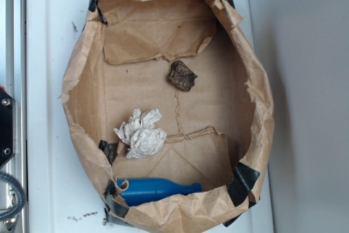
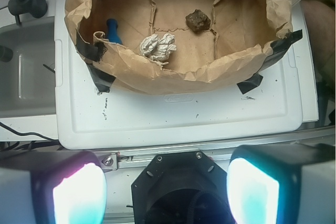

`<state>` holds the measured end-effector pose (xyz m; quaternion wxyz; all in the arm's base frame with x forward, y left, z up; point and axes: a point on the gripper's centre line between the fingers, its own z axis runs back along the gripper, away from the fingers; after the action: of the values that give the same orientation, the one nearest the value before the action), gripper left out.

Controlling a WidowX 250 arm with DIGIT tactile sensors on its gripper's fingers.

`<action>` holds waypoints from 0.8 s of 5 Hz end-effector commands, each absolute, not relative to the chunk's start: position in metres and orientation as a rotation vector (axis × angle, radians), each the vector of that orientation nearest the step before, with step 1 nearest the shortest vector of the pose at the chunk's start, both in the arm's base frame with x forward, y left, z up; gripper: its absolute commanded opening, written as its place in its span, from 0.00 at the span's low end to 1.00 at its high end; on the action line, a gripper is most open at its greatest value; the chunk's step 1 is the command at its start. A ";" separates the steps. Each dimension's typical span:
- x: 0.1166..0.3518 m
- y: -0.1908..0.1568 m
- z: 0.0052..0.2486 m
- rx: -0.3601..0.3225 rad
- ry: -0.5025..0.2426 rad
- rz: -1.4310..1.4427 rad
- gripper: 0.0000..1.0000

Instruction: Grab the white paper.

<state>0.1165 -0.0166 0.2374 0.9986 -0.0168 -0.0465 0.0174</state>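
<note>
Pincer (image 2: 166, 192) cropped, spread; white paper (image 2: 159, 47) unobstructed.

Exterior camera looking straight down, close over crumpled tan brown-paper basin (image 1: 82, 96) on white plastic tray. Wrist camera looking down obliquely from beyond basin (image 2: 173, 74) rim, farther off, own glowing fingers (image 2: 79, 195) filling bottom edge. Both sharing basin interior.
</note>
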 end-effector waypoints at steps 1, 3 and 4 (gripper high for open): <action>0.116 -0.017 0.237 -0.034 -0.093 0.035 1.00; 0.216 -0.006 0.234 -0.093 -0.173 0.007 1.00; 0.266 -0.002 0.212 -0.159 -0.183 0.007 1.00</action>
<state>0.2637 -0.0078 0.1895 0.9949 -0.0791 -0.0621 -0.0051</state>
